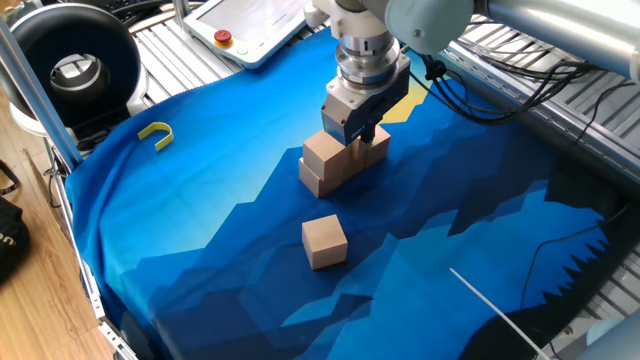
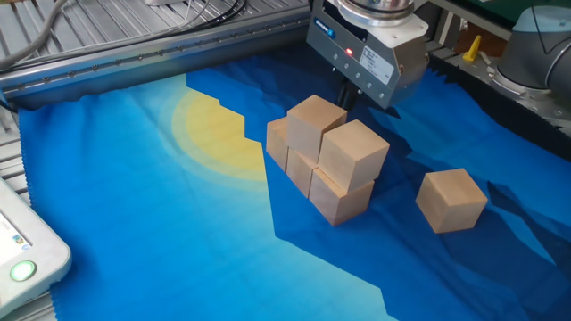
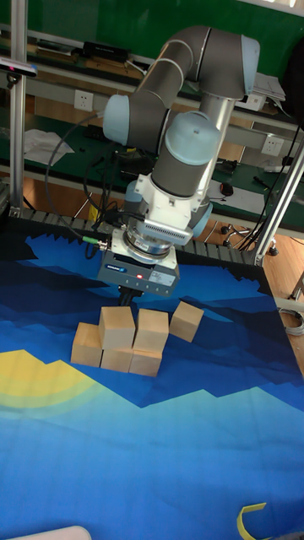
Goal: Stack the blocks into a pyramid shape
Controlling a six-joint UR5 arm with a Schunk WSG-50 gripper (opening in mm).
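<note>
Gripper hung just above the far side of the stacked blocks, its grip hidden, while one spare block sat nearby on the counter, waiting for the top.

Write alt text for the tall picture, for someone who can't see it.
A large grey robot arm holds its gripper just behind a two-level stack of wooden blocks on a blue cloth, with one loose block to the right.
</note>
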